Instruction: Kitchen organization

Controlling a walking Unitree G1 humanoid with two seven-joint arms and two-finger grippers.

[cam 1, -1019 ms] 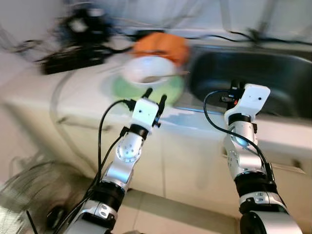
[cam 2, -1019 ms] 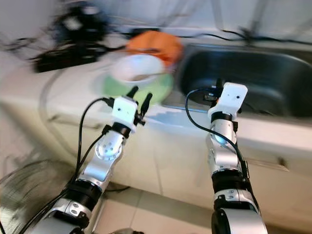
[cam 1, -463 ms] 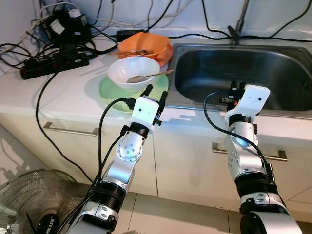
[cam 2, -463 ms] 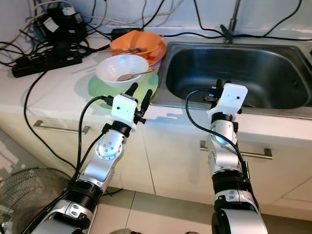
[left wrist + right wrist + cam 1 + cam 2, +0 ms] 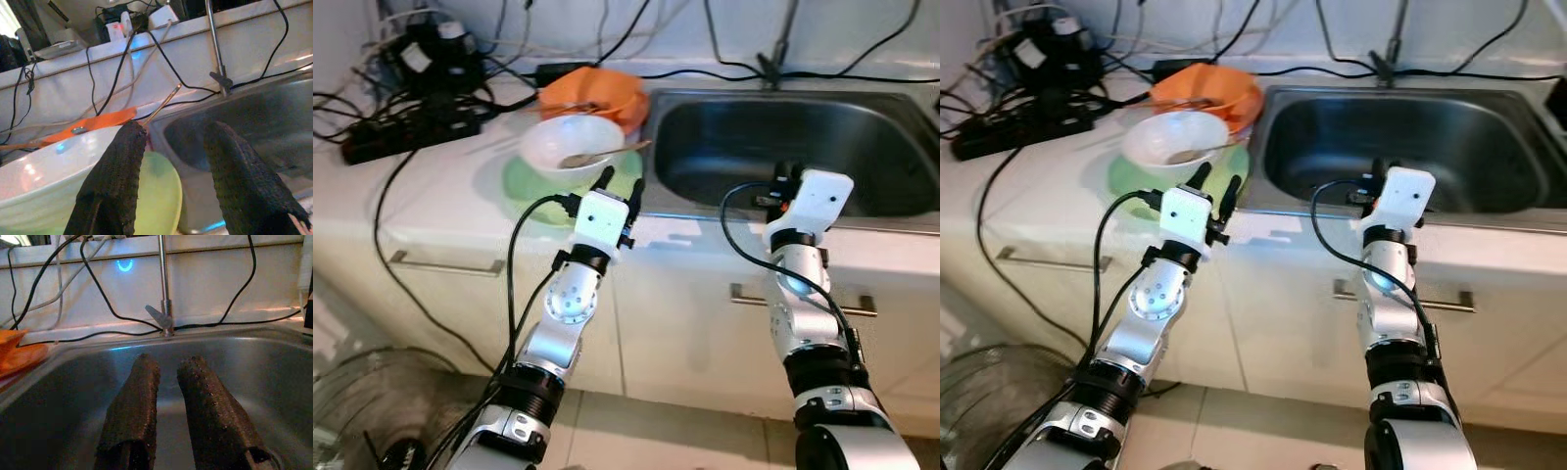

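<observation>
Camera has swung a little since half a second ago; whole scene sits a little further left and slightly blurred. The dishes have shifted a little left relative to my arms.

Worktop (image 5: pixel 440 211), white, runs across in front of me. Steel sink (image 5: pixel 783 147) is set into its right half, with the tap (image 5: pixel 164 293) standing at the back rim. Tangle of black cables and a power strip (image 5: pixel 406 127) at far left.

Green plate (image 5: pixel 524 186) lies on the worktop just left of the sink. White bowl (image 5: pixel 570 147) sits on it. Orange bowl (image 5: pixel 589 93) is behind, touching or nearly so.

Spoon (image 5: pixel 602 154) rests in the white bowl, long axis slanting, handle pointing over the rim toward the sink.

My left gripper (image 5: pixel 619 183) hovers at the near edge of the plate, just in front of the white bowl, fingers spread apart, nothing held.

My right gripper (image 5: pixel 168 396) hangs over the sink's front rim, fingers a narrow gap apart, empty, pointing at the tap.
</observation>
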